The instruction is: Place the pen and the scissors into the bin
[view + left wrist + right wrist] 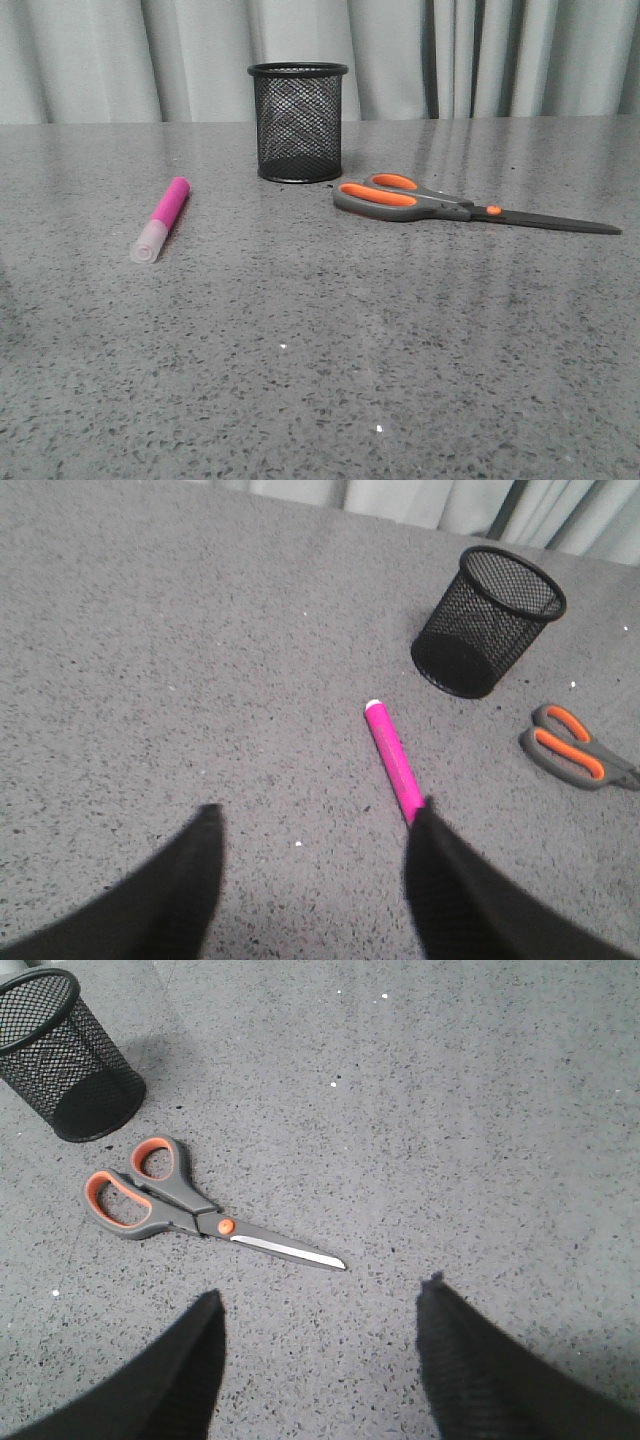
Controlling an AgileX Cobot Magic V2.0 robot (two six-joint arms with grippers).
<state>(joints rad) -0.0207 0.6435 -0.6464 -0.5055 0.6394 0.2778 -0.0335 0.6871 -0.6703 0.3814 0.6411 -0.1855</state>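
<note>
On the left of the front view the pen [162, 219] lies flat on the table [320, 370], a short, thick magenta barrel with a cloudy, translucent cap pointing toward the near edge. Farther back and near the middle stands the bin [297, 122], an upright black wire-mesh cylinder with a solid rim and solid base, apart from the pen. To its right, just beside its base but not touching, the scissors [440, 205] lie flat and closed: smooth grey handles lined in orange nearest the bin, an orange pivot dot, and long dark blades pointing right. The table is a grey speckled stone-like slab with a slight sheen, and pale grey curtains [110, 60] hang in soft folds behind it. The left gripper [312, 865] hangs above the table with its black fingers spread wide and nothing between them; the pen's cap end is hidden behind one finger. The right gripper [320, 1345] is likewise wide apart and empty, above bare table near the scissors' blade tips.
</note>
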